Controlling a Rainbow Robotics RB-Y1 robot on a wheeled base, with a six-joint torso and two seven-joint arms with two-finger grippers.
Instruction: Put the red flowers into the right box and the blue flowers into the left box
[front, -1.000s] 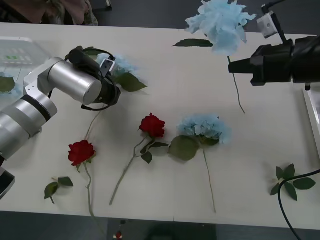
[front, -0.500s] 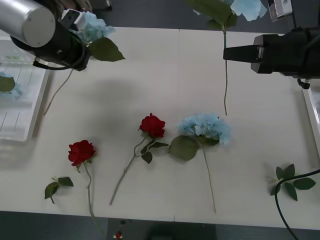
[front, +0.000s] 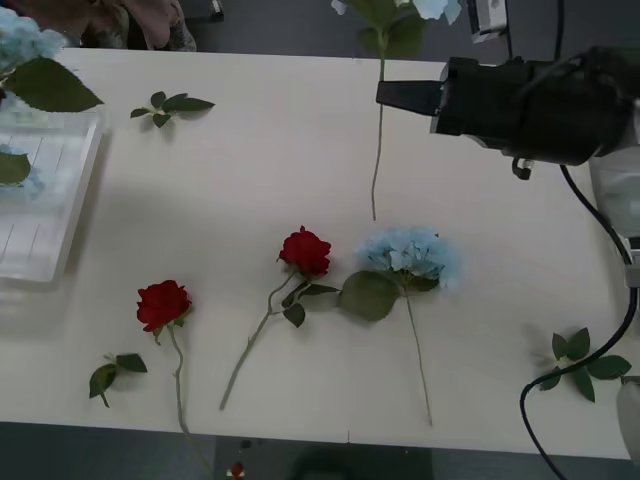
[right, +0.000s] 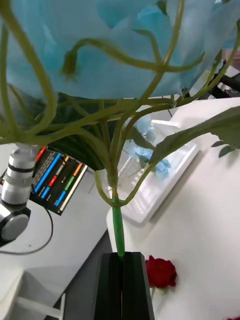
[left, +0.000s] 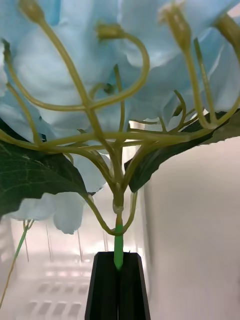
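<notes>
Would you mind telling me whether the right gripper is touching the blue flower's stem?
Touching: in the right wrist view the right gripper is shut on the blue flower's stem.

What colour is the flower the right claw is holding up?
Pale sky blue flower, seen best in the right wrist view.

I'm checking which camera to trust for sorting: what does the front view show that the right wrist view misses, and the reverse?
Front only: the blue flower lying on the table and the lower leaf sprigs. Right wrist only: the right claw shut on its blue flower's stem, right under the head. Shared: that held blue flower, the two red roses and the left box.
</notes>
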